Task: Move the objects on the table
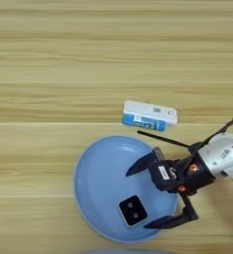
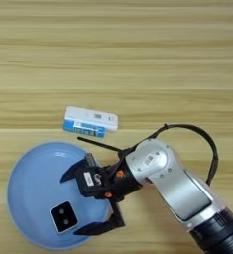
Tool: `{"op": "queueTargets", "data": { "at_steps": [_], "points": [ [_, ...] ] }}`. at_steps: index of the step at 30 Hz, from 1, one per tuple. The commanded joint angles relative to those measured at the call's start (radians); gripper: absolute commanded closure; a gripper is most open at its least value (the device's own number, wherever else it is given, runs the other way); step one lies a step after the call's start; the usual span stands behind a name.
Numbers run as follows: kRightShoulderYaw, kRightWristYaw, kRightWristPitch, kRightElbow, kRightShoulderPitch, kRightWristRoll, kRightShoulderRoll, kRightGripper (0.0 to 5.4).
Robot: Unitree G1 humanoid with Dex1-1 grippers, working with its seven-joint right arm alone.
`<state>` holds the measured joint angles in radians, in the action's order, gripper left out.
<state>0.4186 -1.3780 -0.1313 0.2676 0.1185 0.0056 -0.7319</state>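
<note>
wood table (image 1: 48, 59) bare up top; block (image 1: 133, 211) on plate (image 1: 95, 173).

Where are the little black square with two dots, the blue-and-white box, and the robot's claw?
black square block (image 1: 133, 211), left eye view, its top face.
blue-and-white box (image 1: 149, 115), left eye view, its white top.
right gripper (image 1: 141, 196), left eye view, gap between its fingertips.

No words or numbers can be read. The blue-and-white box (image 1: 149, 115), just above the end effector (image 1: 148, 196), carries a small dark printed patch, illegible. A white label on the end effector is also illegible.
</note>
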Motion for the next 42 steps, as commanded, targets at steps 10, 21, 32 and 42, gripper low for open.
{"op": "queueTargets", "data": {
  "at_steps": [10, 21, 32, 42],
  "points": [
    [-0.008, 0.092, 0.135, -0.028, 0.035, -0.064, 0.013, 0.04],
    [-0.014, 0.074, 0.132, 0.012, 0.033, -0.018, 0.028, 0.04],
    [-0.005, 0.055, 0.125, 0.033, 0.044, 0.002, 0.032, 0.41],
    [0.005, 0.057, 0.124, 0.016, 0.042, -0.020, 0.032, 1.54]
  ]
}}
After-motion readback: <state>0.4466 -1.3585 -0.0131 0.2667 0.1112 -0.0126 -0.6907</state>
